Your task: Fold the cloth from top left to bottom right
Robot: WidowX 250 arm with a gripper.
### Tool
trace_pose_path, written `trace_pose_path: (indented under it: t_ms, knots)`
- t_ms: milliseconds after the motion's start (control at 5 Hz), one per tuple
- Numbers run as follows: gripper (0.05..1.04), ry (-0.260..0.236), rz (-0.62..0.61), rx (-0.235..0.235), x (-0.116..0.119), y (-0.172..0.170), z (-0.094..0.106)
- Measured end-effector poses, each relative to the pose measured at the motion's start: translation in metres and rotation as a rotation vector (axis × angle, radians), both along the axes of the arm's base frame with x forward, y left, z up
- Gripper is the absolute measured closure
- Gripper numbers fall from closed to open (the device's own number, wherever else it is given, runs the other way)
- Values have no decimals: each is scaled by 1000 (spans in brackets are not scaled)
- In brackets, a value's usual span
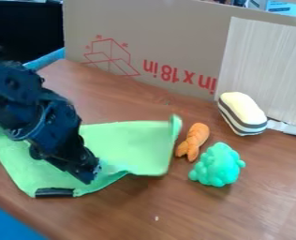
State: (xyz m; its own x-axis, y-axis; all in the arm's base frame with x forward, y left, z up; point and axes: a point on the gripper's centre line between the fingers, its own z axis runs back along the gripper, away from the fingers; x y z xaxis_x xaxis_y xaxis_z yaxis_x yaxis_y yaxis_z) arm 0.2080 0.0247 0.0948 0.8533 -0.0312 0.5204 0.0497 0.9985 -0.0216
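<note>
While the black two-finger gripper (88, 172) is at the front part of the green cloth (135, 145), whether it is spread or pinching cannot be told. Cloth: one, lying on the wood-grain table (238, 213), right edge curled up beside the orange toy (193, 142). Likely faults: slippage, from a shallow pinch; a skewed fold, from an off-diagonal pull; toy nudged, from that edge swinging outward.

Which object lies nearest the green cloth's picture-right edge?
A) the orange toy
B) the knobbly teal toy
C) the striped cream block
A: the orange toy lies right by that edge of the green cloth, while the knobbly teal toy and the striped cream block are farther out to the picture's right.
</note>
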Motion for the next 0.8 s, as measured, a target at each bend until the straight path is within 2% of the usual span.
trace_pose_path:
  t_ms: [200,400,600,800]
  knots:
    - [131,20,9,-1,-1,-4,-3]
    - [79,47,7,-13,1,-5,-3]
    - [83,138,-23,-31,5,-6,2]
    - [84,112,-11,-1,19,5,27]
